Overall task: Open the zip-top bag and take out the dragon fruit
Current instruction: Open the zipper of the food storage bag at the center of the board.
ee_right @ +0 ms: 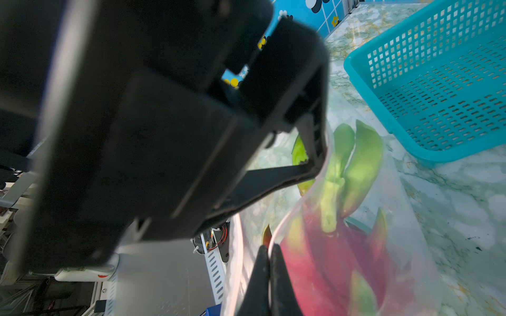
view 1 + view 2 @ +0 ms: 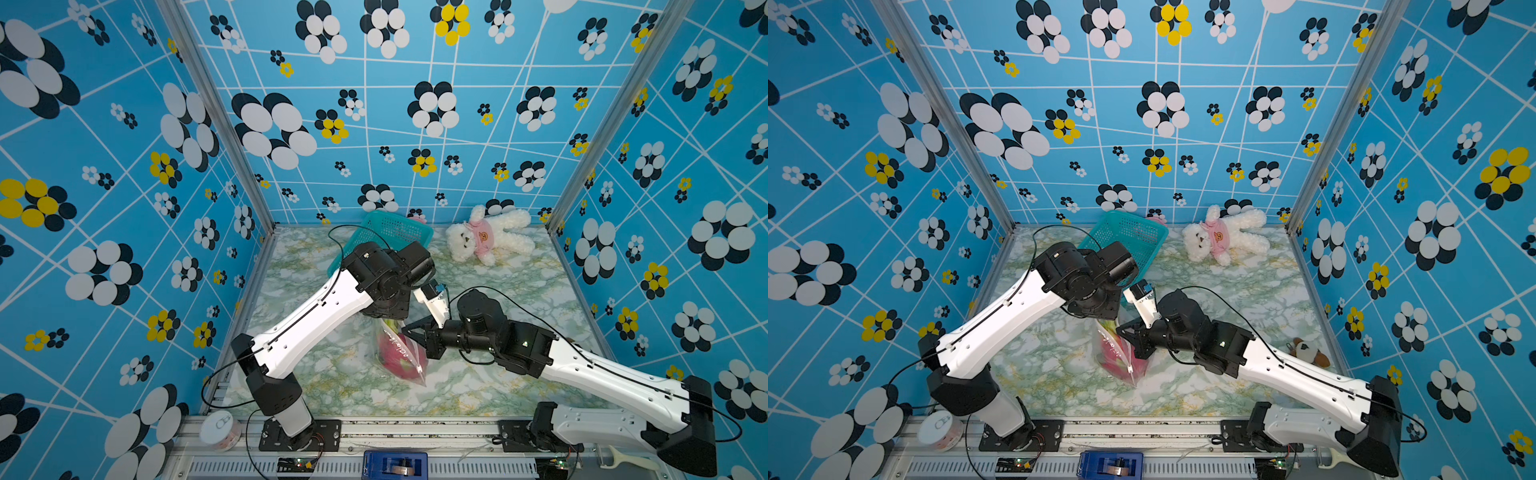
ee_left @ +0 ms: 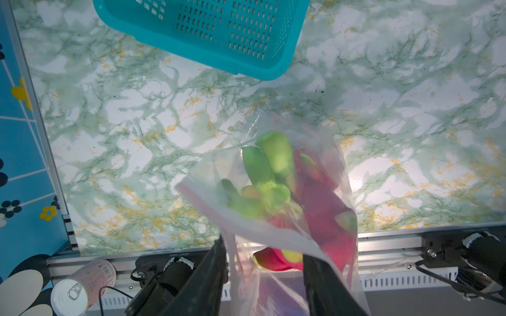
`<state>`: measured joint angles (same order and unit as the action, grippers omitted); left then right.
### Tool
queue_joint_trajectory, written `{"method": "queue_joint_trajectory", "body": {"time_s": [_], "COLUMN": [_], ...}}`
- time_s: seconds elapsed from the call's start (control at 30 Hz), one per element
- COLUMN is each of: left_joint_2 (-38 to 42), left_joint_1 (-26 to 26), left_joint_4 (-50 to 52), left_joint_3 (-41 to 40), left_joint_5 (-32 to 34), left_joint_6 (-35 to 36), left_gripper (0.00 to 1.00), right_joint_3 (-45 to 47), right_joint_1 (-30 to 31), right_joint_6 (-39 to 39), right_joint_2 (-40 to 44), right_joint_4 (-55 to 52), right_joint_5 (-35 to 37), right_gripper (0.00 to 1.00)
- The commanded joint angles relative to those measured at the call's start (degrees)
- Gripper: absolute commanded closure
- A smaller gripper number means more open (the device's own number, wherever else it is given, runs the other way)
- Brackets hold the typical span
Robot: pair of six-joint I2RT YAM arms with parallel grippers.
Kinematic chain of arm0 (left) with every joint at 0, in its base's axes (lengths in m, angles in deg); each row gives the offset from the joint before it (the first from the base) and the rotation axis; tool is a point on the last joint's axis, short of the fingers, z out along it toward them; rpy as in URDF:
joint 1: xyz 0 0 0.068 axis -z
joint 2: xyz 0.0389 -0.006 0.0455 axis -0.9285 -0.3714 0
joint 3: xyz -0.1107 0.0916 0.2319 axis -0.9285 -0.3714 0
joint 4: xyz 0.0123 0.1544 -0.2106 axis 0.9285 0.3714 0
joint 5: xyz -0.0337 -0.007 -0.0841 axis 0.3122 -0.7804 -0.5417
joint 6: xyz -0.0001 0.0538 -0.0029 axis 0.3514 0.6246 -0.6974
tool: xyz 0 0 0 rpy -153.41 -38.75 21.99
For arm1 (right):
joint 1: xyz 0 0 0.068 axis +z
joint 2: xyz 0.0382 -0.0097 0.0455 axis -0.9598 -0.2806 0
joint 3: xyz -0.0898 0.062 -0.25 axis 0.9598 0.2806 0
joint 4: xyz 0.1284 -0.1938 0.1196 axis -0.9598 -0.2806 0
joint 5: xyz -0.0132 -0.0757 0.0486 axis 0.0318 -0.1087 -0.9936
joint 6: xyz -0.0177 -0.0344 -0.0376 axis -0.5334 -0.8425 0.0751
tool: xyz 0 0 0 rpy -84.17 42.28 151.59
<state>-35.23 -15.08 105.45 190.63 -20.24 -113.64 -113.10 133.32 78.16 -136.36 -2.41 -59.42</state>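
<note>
The zip-top bag [image 2: 409,365] [image 2: 1129,365] hangs above mid-table, its clear film blurred in the left wrist view [image 3: 273,240]. Inside it is the dragon fruit [image 2: 395,353] [image 3: 323,208] [image 1: 342,260], pink with green leaves. My right gripper [image 1: 269,254] [image 2: 409,328] [image 2: 1127,330] is shut on the bag's pale pink rim [image 1: 284,227]. My left gripper [image 3: 269,273] hangs over the bag's mouth, jaws apart, with loose film and a bit of fruit between them. In both top views the left wrist hides those fingers. In the right wrist view the left gripper's black body [image 1: 164,136] fills much of the frame.
A teal basket [image 2: 390,232] [image 2: 1129,232] [image 3: 219,32] [image 1: 438,82] sits just behind the bag. A white teddy bear [image 2: 486,239] lies at the back right. A small plush toy [image 2: 1308,351] sits near the right wall. A can [image 2: 220,430] [image 3: 79,287] stands on the front rail at left.
</note>
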Motion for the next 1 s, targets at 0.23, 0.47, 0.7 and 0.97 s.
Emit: {"method": "queue_joint_trajectory", "body": {"time_s": [0.23, 0.47, 0.7, 0.97], "left_joint_2": [-0.2, 6.59, 14.5, 20.35], "left_joint_1": [2.29, 2.37, 2.86, 2.66], "left_joint_4": [11.54, 7.31, -1.51, -13.43], "left_joint_3": [1.99, -6.81, -17.48, -25.51], "left_joint_5": [3.58, 0.49, -2.2, -3.82], "left_joint_6": [0.12, -3.37, -7.77, -10.44], "left_gripper": [0.54, 0.61, 0.64, 1.0], "right_joint_3": [0.74, 0.41, -0.49, -1.22], "right_joint_1": [0.25, 0.29, 0.24, 0.33], "right_joint_6": [0.31, 0.93, 1.67, 2.76], "right_joint_2": [0.98, 0.96, 1.09, 0.47], "right_joint_4": [2.37, 0.92, -1.03, -1.39], "right_joint_5": [0.57, 3.83, 6.19, 5.87], "right_gripper": [1.0, 1.0, 1.0, 1.0]}}
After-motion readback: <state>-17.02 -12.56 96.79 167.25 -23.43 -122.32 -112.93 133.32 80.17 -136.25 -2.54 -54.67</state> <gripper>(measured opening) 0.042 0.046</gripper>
